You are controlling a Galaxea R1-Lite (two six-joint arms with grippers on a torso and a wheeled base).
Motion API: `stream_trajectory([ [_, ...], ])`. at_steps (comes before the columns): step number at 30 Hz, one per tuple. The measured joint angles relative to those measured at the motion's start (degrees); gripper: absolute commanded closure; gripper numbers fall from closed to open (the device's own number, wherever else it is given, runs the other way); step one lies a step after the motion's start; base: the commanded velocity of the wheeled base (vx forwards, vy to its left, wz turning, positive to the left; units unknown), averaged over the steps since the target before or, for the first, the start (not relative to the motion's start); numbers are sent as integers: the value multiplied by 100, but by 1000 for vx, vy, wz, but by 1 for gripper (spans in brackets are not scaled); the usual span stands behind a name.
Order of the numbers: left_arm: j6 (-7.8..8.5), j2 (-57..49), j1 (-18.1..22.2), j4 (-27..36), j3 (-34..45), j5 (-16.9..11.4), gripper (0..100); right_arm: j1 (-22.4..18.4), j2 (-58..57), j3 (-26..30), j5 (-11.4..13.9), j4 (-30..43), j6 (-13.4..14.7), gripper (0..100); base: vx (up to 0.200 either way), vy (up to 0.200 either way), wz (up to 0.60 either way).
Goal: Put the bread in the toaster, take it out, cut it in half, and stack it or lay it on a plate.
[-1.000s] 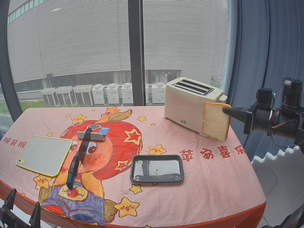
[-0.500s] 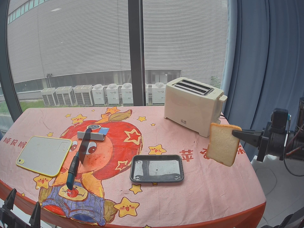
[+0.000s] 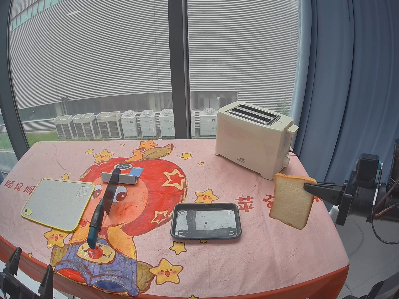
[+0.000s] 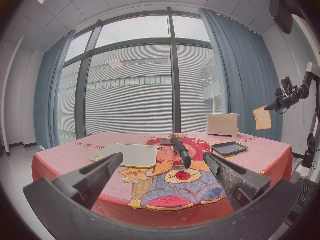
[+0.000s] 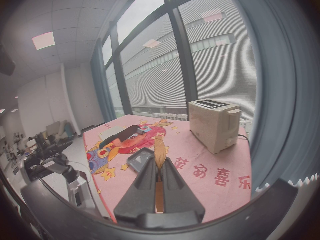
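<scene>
R gripper [image 3: 309,186] pinches bread [image 3: 292,201] by one edge, upright, at 5 o'clock of toaster [image 3: 249,140]. Prob. just lifted out, now being carried away. L gripper [image 4: 162,157] is spread, holding nothing.

Right arm sits out to the right, forearm about level, right tool [image 3: 311,187] pointing inward — fingers pinched on the side edge of a bread slice [image 3: 292,201], which hangs upright. Left tool [image 4: 163,159] low at the near left, facing forward — fingers spread wide.
</scene>
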Motion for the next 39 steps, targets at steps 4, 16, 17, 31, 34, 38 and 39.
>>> stream_trajectory([
  [4,0,0,0,0,0,0,0,63,-5,-24,-529,-4,146,100,0,0,0],
  [16,0,0,0,0,0,4,0,267,-24,-41,-692,2,178,100,0,0,0],
  [17,-2,0,2,0,0,1,0,272,-24,-41,-692,2,178,100,0,0,0],
  [31,-10,0,0,0,0,1,0,272,-13,-55,-683,-4,167,100,0,0,0],
  [34,-10,0,0,0,0,1,0,265,-11,-55,-681,-4,167,100,0,0,0],
  [38,-10,0,0,0,0,1,0,245,-18,-59,-683,-4,160,100,0,0,0],
  [39,-10,0,0,0,0,1,0,250,-20,-59,-685,-4,157,100,0,0,0],
])
